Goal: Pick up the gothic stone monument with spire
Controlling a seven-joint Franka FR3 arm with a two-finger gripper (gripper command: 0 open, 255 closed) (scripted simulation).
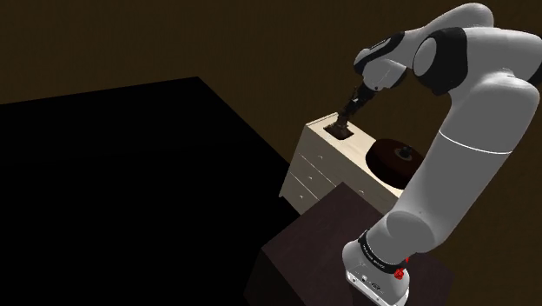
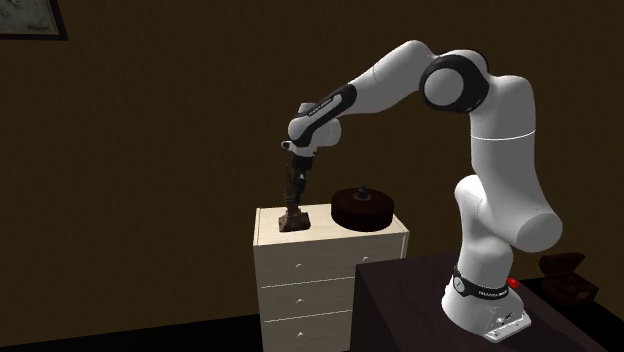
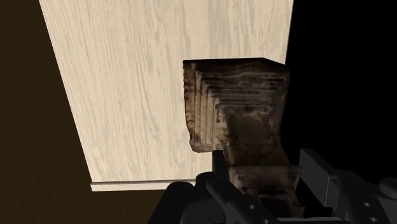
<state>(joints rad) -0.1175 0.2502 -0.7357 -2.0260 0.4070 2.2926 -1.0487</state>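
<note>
Thing to pick up: the monument (image 2: 293, 207), a small brown stone tower with a wide stepped base and a thin top.
Where it is: it stands upright on the pale wooden top of the chest of drawers (image 2: 300, 270), near a corner. In the wrist view its base is close to the edge of the top, with a black area past that edge.
Neighbour: a round dark thing (image 2: 360, 208) sits on the same top, near the monument but not touching it.
Arm: the white arm (image 2: 500, 130) reaches over from its stand and points the hand straight down over the monument.
Pincer: the pincer (image 3: 262, 172) is down around the thin upper part. The two black fingers (image 3: 219, 167) press on it from both sides, with no gap that I can see. It looks like it has hold of the monument.
Done: the reach, the going down and, I think, the squeeze.
Left to do: the lift. In the second exterior view the base seems to rest on the wood, so the monument is not yet up.
Watch out: the grip is high up and the base is heavy-looking, so it may tip when it goes up.
</note>
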